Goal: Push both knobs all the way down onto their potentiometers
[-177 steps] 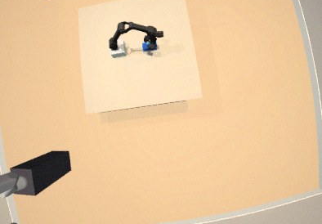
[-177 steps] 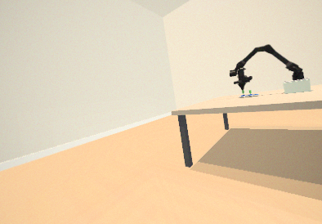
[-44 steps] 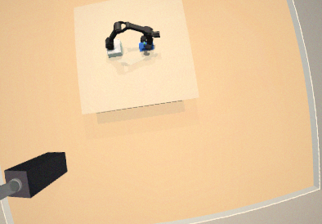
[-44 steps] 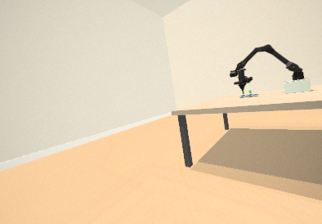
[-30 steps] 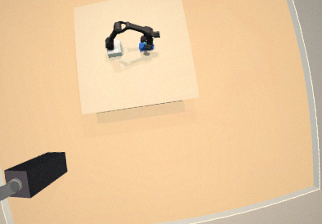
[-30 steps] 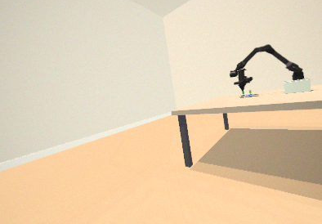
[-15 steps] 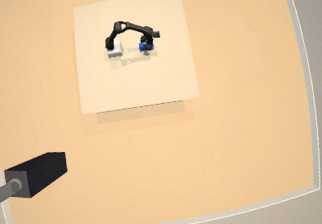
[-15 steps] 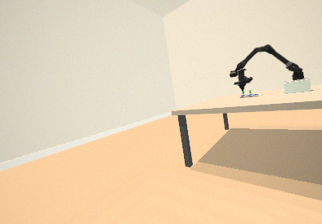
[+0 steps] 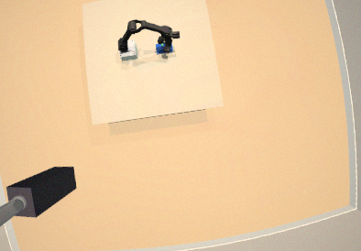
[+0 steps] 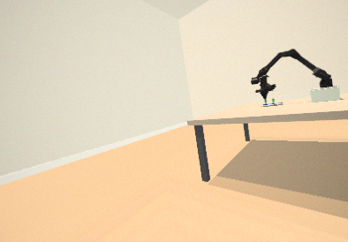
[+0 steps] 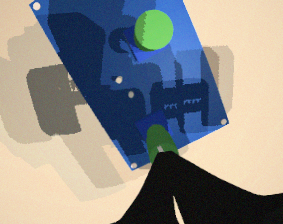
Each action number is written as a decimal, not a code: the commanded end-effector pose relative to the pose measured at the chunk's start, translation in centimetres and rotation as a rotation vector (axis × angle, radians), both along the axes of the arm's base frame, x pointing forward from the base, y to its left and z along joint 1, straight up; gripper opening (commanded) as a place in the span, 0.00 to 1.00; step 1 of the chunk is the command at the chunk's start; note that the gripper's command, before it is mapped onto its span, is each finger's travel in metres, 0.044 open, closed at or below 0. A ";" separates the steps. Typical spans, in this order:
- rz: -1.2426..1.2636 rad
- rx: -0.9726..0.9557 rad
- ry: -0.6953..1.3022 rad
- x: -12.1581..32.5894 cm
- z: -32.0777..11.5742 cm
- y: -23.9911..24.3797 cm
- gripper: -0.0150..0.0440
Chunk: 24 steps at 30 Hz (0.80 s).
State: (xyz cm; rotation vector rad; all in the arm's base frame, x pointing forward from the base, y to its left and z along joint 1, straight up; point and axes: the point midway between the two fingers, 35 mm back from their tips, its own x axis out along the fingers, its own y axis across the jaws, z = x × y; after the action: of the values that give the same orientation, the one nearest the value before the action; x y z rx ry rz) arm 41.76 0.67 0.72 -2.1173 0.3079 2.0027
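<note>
The blue circuit board stands on the table. A bright green knob is near its upper end in the wrist view, over a blue potentiometer that it partly hides. The second, darker green knob is shaded, near the lower end. My gripper is shut with nothing seen between its fingers. Its tips overlap the top of the second knob in the wrist view and stand right over it; whether they touch, and the gap under each knob, I cannot tell.
The pale table top surrounds the board. The arm's white base box stands on the table beyond one side of the board. Small pale round marks lie mid-board, and the arm's shadow falls across it.
</note>
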 end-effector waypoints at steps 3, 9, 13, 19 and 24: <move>0.004 0.002 0.016 0.3 -2.5 0.0 0.25; 0.004 0.002 0.016 0.3 -2.1 0.0 0.25; 0.004 0.002 0.016 0.3 -1.5 0.0 0.25; 0.004 0.002 0.016 0.3 -0.5 0.0 0.25; 0.004 0.002 0.016 0.3 0.3 0.0 0.25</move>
State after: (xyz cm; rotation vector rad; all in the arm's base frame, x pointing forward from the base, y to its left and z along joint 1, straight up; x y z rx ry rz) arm 41.87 0.67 1.36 -2.1106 0.3090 2.0106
